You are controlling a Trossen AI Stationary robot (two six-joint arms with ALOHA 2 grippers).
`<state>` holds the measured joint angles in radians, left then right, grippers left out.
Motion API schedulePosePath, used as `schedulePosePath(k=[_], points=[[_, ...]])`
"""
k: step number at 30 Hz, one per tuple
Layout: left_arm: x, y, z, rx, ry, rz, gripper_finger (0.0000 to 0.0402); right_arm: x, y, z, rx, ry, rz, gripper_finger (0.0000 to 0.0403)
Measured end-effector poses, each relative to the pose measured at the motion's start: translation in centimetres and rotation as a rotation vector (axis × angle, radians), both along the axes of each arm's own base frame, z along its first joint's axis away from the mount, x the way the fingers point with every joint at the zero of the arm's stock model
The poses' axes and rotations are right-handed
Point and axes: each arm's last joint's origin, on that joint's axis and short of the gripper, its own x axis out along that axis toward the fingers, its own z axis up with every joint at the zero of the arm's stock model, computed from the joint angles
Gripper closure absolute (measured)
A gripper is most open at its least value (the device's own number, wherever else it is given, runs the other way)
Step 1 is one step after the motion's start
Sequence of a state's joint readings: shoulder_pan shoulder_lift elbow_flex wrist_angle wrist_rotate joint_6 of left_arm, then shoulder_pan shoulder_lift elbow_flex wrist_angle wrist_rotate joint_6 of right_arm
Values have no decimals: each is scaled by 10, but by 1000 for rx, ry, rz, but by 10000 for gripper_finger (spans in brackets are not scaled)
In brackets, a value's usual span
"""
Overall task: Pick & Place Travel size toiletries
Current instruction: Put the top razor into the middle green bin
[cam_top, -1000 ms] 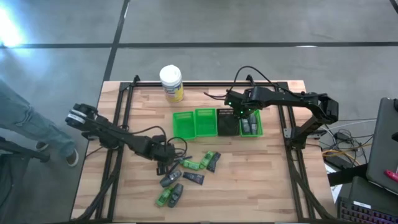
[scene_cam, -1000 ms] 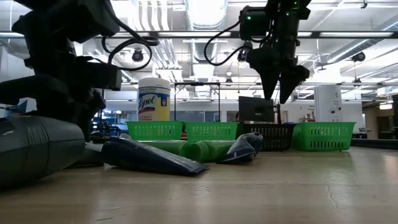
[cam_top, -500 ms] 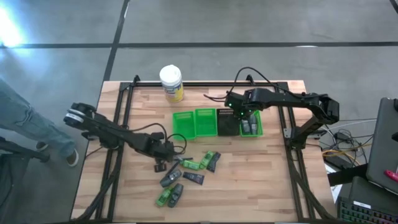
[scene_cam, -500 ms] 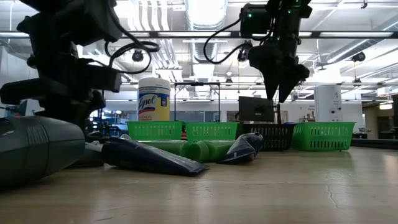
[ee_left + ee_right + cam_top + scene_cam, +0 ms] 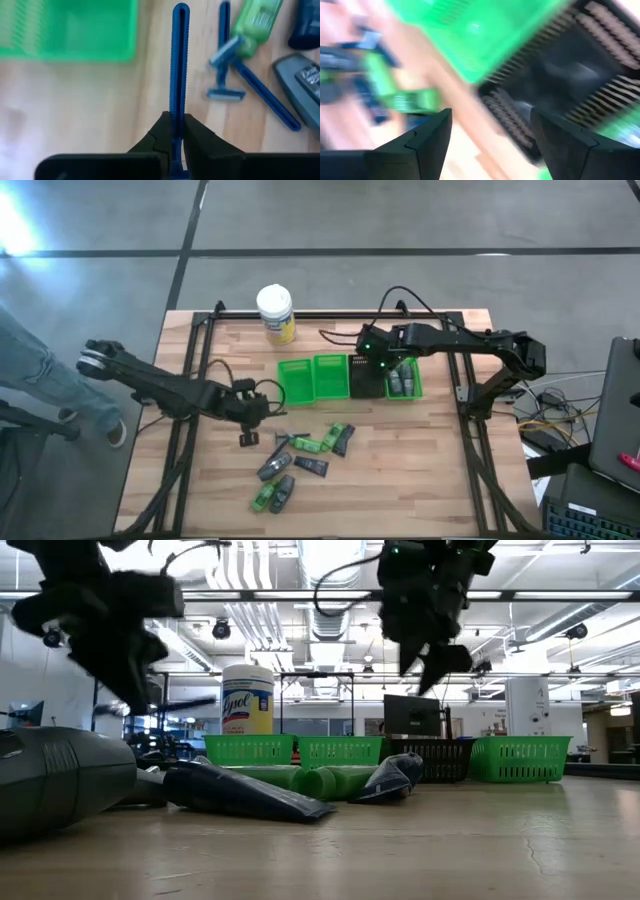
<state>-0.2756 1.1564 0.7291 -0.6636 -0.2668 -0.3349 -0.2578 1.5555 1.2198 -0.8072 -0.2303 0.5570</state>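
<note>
Beside the pile of toiletries at the table's middle, the left gripper pinches a blue razor handle tightly, lifted above the wood. Over the black tray, the right gripper hangs spread wide, holding nothing.
</note>
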Motion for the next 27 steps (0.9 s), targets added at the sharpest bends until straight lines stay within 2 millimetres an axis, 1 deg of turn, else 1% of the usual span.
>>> schedulePosePath(k=[5, 8, 11, 14, 21, 24, 27], points=[[3, 6, 17, 134, -47, -102, 371, 17, 6, 12, 80, -225, 57, 130], [7, 9, 28, 220, -67, -136, 371, 24, 7, 18, 135, -305, 39, 129], [10, 11, 39, 348, -79, -189, 371, 27, 7, 21, 189, -339, 12, 136], [15, 12, 47, 504, -78, -281, 371, 29, 6, 22, 213, -359, -13, 146], [33, 12, 59, 871, -91, -501, 371, 44, 3, 19, 300, -434, -58, 158], [41, 14, 60, 947, -83, -549, 371, 52, 1, 16, 323, -469, -70, 151], [49, 18, 60, 985, -98, -557, 371, 58, 0, 11, 339, -483, -57, 140]])
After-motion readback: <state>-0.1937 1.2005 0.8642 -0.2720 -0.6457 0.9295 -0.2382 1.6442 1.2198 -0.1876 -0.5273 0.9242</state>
